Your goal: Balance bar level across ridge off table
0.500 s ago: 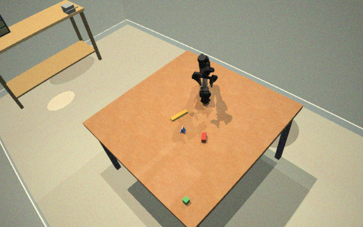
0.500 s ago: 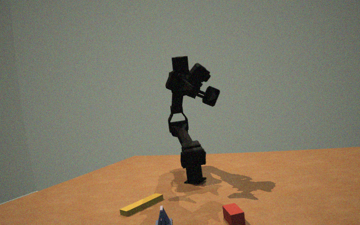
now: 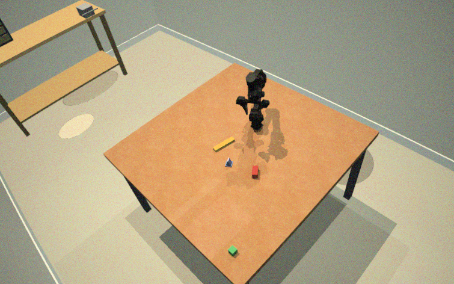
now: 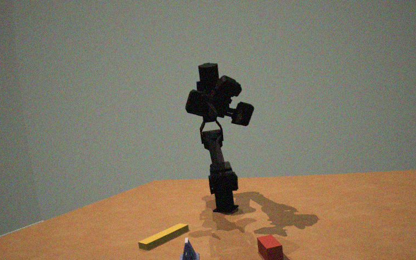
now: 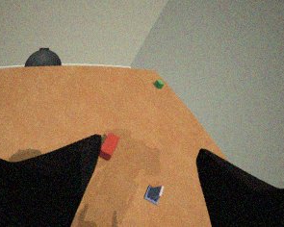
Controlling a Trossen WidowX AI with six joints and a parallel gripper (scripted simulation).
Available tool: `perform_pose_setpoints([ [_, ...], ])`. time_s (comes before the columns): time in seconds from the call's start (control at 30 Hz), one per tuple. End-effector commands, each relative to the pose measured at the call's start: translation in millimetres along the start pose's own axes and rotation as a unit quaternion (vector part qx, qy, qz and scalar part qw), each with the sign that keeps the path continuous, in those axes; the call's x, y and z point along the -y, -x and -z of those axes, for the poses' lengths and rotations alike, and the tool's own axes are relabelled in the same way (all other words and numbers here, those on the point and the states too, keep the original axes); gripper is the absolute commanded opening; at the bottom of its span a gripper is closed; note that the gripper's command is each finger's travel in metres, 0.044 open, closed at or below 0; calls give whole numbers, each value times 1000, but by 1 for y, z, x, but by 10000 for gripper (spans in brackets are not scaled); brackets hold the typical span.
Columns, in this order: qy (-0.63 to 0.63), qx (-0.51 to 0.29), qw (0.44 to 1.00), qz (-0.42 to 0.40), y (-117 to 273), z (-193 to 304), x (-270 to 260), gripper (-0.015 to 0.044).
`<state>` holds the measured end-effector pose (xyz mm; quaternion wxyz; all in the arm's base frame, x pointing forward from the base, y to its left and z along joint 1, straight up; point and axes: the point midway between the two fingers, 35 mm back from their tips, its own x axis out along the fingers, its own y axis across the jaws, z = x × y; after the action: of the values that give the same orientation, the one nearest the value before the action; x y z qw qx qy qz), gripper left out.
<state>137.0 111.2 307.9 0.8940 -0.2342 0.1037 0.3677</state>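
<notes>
The yellow bar (image 3: 223, 144) (image 4: 163, 237) lies flat on the table (image 3: 193, 190) (image 4: 90, 222), beside the ridge and apart from it. The small blue ridge (image 3: 228, 162) (image 4: 188, 252) (image 5: 154, 193) stands on the table with its narrow edge up and nothing on it. My gripper (image 5: 151, 149) is open and empty, its two black fingers wide apart in the wrist view. It is held high above the table, near the arm's base and away from the bar. The bar does not show in the wrist view.
A red block (image 3: 255, 171) (image 4: 270, 247) (image 5: 109, 146) lies near the ridge. A green cube (image 3: 233, 250) (image 5: 159, 84) sits near the table's far corner from the arm. A wooden workbench (image 3: 38, 37) stands apart on the floor. A dark round object (image 5: 43, 58) shows beyond the table.
</notes>
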Motion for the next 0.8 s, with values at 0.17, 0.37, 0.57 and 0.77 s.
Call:
perform_pose_setpoints([
  [0.17,-56,-84,995,23,-23,21,18,315],
  [0.37,-98,-142,984,38,-36,40,30,315],
  [0.57,-144,-198,968,54,-48,60,43,315],
  [0.77,-192,-250,946,69,-57,82,55,315],
])
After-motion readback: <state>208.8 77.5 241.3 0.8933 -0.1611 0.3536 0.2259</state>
